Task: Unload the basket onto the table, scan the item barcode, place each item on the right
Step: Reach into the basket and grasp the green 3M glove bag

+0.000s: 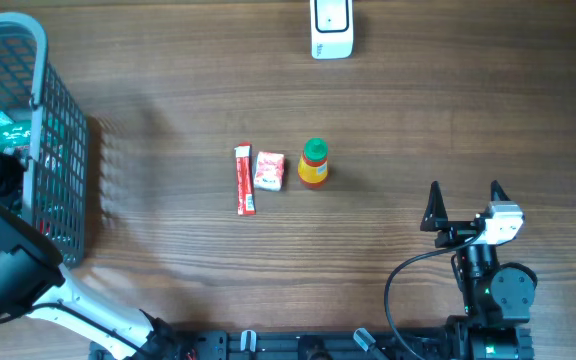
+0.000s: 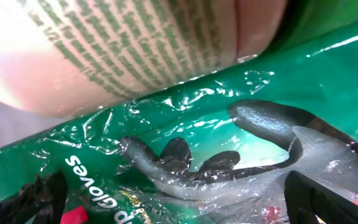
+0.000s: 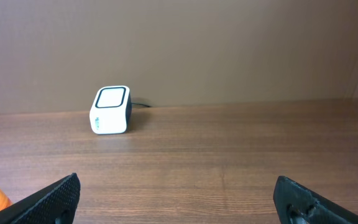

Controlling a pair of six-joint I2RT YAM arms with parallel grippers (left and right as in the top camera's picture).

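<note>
- Wooden table (image 1: 168,60), with a grey wire basket (image 1: 63,150) at its left edge.
- Left gripper (image 2: 188,202) is down inside the basket. Its fingers are spread wide right over a green pack of gloves (image 2: 328,81), with nothing clamped.
- Right gripper (image 1: 465,195) is raised over the table's right side, jaws wide open and empty.
- White barcode scanner (image 1: 331,28) sits at the far edge, well apart from both grippers.
- Mid-table there's a row: orange bottle with a green cap (image 1: 314,165), red stick packet (image 1: 245,180), and a small red-and-white packet (image 1: 269,170) between them.
</note>
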